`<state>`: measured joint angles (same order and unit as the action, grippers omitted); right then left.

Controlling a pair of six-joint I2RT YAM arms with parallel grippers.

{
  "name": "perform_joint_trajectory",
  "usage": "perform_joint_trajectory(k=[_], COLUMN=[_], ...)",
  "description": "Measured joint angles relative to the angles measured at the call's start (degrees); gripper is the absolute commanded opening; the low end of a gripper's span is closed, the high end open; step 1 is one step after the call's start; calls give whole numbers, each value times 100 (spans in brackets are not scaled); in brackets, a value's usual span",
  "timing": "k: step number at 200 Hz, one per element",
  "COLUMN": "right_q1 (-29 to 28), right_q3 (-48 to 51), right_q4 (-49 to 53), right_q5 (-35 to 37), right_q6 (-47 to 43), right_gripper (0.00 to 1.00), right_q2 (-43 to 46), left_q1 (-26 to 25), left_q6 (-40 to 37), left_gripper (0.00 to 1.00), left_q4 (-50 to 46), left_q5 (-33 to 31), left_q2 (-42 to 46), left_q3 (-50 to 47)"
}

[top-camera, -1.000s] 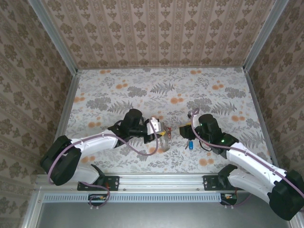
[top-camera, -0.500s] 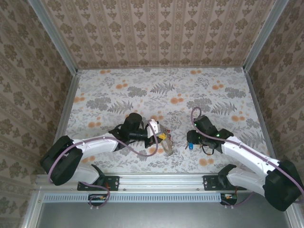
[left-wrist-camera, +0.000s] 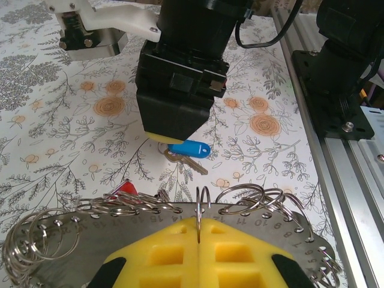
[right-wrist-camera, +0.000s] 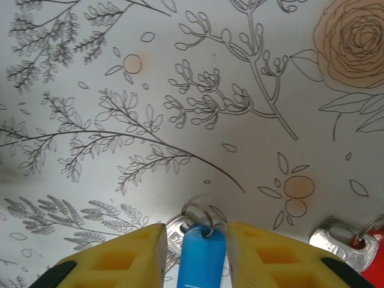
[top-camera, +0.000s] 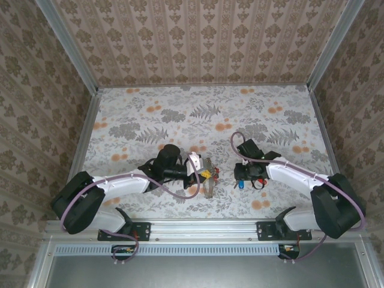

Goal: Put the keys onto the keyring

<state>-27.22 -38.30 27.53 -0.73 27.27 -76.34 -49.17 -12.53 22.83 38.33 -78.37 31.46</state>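
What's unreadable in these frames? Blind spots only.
Keyring: left wrist view, lower part behind the left tool and cut by the bottom edge.
Red key: left wrist view, mostly behind the small rings.
Blue key: right wrist view, bottom edge cuts most of it off.
Keys: top view, too small to count.

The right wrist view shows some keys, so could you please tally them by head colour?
Blue-headed key: 1
Red-headed key: 1
Total: 2
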Motion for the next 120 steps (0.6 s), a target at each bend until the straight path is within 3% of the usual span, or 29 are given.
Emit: perform_joint_trajectory(k=[98,120], right_q1=[422,446], right_q3=[-90,-101], right_q4=[-116,-114], right_q5=[-688,-710], right_q6=[-337,-358], right_gripper=[27,22], right_q2=[-619,-647], left_q1=[0,0], left_q6=[15,15], left_gripper=[0,0], left_q4=[0,0], left_q5=[7,7], left_q2=[0,0], left_q3=[-2,-2])
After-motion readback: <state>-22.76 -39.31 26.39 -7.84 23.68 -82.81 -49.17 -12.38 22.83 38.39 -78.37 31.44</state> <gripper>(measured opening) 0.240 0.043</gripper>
